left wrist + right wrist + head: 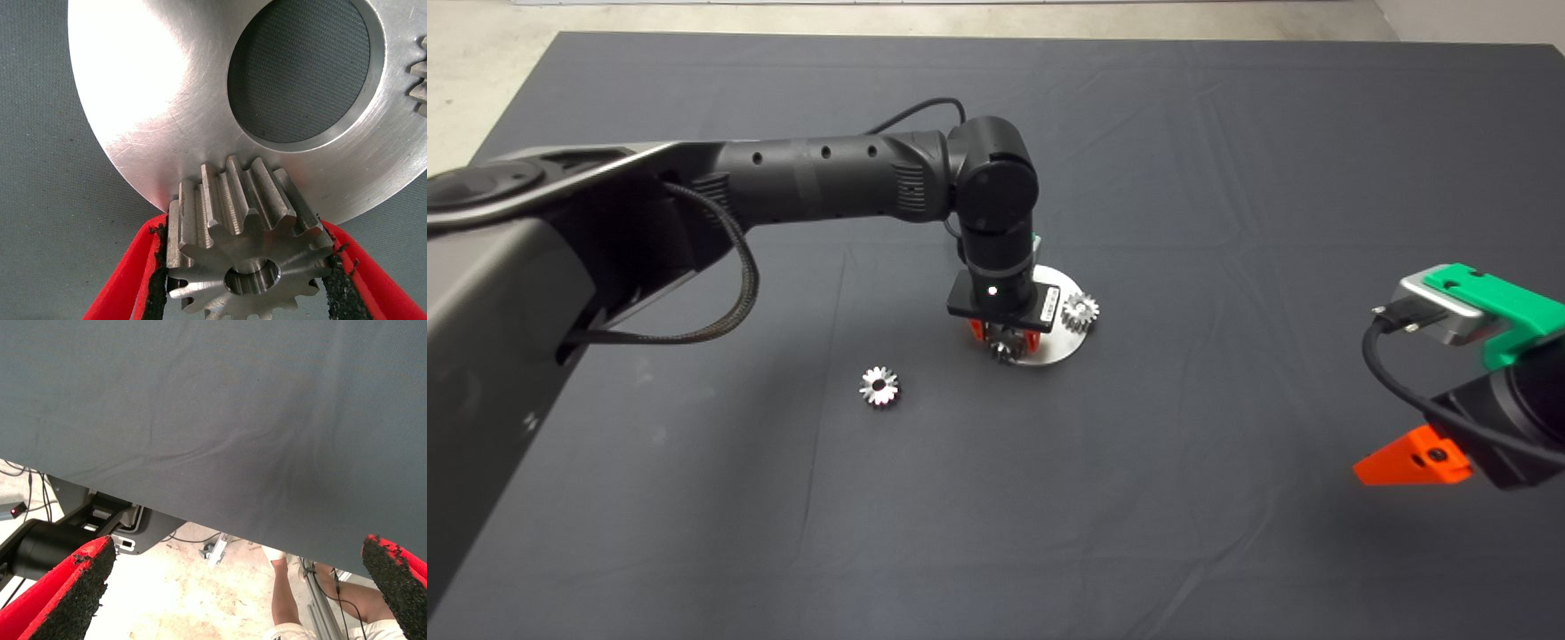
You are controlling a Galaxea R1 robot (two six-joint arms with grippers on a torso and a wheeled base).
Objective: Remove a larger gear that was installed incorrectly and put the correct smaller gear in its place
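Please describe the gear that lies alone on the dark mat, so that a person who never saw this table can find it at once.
Start at the round steel plate near the middle of the dark mat, where the left gripper works. Off the plate, on its arm side and a little nearer the camera, the smaller gear lies flat. It alone lies on bare mat, untouched, showing chunky teeth and a wide dark centre hole.

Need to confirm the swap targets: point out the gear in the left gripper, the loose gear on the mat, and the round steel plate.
gear in the left gripper (250, 257), left wrist view, flat face above its centre hole.
loose gear (879, 386), head view, around its dark centre hole.
round steel plate (153, 100), left wrist view, bare brushed surface.
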